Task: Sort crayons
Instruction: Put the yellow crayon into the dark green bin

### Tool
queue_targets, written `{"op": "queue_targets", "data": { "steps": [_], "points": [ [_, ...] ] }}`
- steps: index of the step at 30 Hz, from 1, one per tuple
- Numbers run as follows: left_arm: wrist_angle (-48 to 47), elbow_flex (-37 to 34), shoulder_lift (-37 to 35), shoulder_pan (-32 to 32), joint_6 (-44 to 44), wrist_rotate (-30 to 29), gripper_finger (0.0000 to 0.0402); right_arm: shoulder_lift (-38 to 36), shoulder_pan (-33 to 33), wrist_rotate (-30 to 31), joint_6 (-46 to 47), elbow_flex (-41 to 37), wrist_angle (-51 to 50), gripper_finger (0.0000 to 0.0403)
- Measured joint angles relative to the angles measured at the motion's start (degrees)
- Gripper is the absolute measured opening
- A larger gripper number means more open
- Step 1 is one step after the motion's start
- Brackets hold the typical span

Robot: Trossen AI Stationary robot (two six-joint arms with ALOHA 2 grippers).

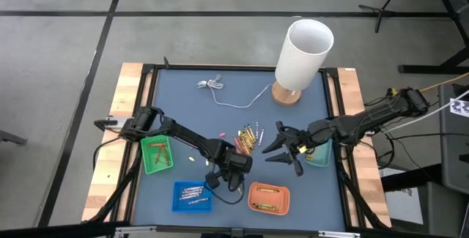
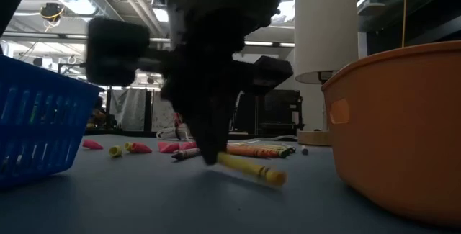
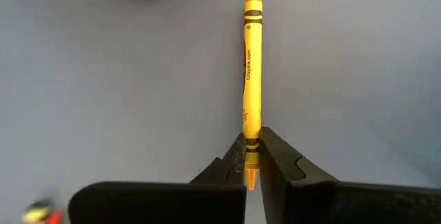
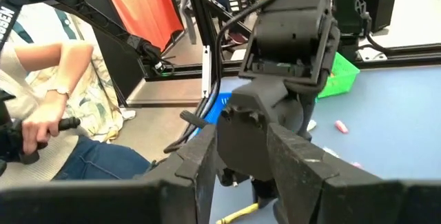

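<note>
Gripping a yellow crayon at its tip end, left gripper down at the table, fingers closed tight on the stick, one each side. Held just above the blue-grey surface, crayon body stretched out ahead of the jaws; same crayon seen in the low view angled toward the orange tray. Placed between the blue tray and the orange one from above, near the table's front, just below the loose pile of crayons at mid-table.

Hovering right of that pile, right gripper, fingers part open, nothing between them. Behind it, a teal tray at the table's right edge, mostly hidden under the arm.

Scattered apart from the pile: a pink bit and a yellow bit on the mat. Sitting at the left side, a green tray with what look like reddish crayons inside, though too small to be sure of the colour. Silvery sticks in the blue tray, yellow ones in the orange tray.

Standing at the back, a white cylinder lamp on a round wooden base, thin white cable trailing across the mat. Seated beyond the table in the right wrist view, a person, hand on a dark handle.
</note>
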Motion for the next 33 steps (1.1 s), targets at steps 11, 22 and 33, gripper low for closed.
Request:
{"op": "queue_targets", "data": {
  "steps": [11, 22, 33],
  "points": [
    [-12.3, 10.6, -0.1, 0.0, 2.3, -2.8, 0.0000, -6.8, 0.0, 0.1, -0.2, 0.0, -7.0, 0.0131],
    [-16.0, 18.7, -0.2, 2.2, 4.8, -2.9, 0.0000, -10.6, 0.0, 4.6, -0.2, 0.0, -13.8, 0.0131],
    [14.3, 17.3, -0.2, 6.1, 3.6, -2.8, 0.0000, -14.3, 0.0, 15.1, -3.1, 0.0, -16.7, 0.0131]
  ]
}}
